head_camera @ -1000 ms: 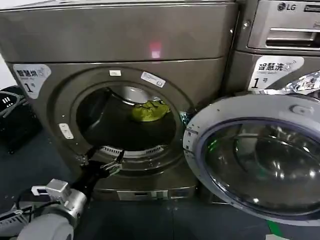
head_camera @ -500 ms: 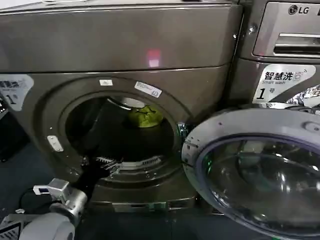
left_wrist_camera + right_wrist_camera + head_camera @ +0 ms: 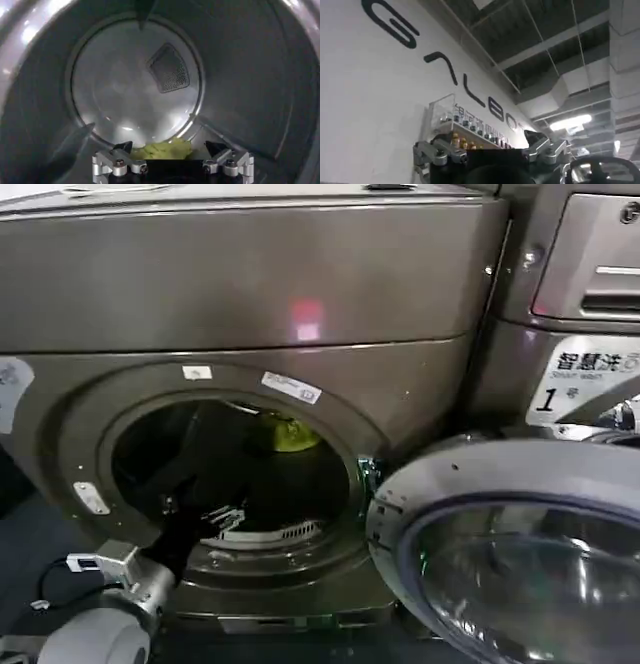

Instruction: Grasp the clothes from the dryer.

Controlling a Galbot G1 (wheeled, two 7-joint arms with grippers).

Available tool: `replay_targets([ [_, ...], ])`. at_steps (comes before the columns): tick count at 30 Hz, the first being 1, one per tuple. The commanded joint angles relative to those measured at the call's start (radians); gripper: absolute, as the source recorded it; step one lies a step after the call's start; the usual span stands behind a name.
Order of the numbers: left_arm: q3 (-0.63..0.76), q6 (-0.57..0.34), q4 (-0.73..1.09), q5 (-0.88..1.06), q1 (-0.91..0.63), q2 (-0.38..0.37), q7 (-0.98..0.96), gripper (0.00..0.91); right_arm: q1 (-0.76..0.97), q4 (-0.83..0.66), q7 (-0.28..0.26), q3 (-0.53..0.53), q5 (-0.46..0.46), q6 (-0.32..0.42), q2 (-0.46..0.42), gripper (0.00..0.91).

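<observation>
The dryer (image 3: 250, 274) is a grey-bronze machine with a red light and a round dark mouth. The clothes (image 3: 288, 434), a small yellow-green bundle, lie deep in the drum against the back wall. My left gripper (image 3: 205, 516) is inside the lower left of the mouth, with the arm reaching in from below. In the left wrist view the left gripper (image 3: 169, 147) is open, and the clothes (image 3: 162, 149) lie straight beyond its fingertips (image 3: 122, 146), apart from them. My right gripper (image 3: 480, 142) is open and holds nothing, pointing up at a wall away from the dryer.
A round glass door with a pale ring (image 3: 500, 484) stands open right of the mouth, in front of a second machine (image 3: 590, 304). The drum's back wall has a mesh vent (image 3: 169, 68). The right wrist view shows a lettered wall (image 3: 395, 75) and a shelf of bottles (image 3: 470, 132).
My left gripper has moved from the mouth's lower rim into the drum, towards the clothes. The head view has drawn closer, so the dryer looks larger and the door sits lower right.
</observation>
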Motion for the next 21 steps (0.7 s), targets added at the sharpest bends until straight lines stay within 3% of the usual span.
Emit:
replay_targets([
  [1, -0.001, -0.001, 0.002, 0.001, 0.0, -0.004, 0.001, 0.907, 0.001, -0.002, 0.0, 0.002, 0.0, 0.001, -0.002, 0.907],
  [21, 0.004, -0.015, 0.025, 0.01, -0.009, -0.014, 0.001, 0.907, -0.001, 0.006, -0.014, 0.015, -0.007, -0.015, 0.002, 0.907],
])
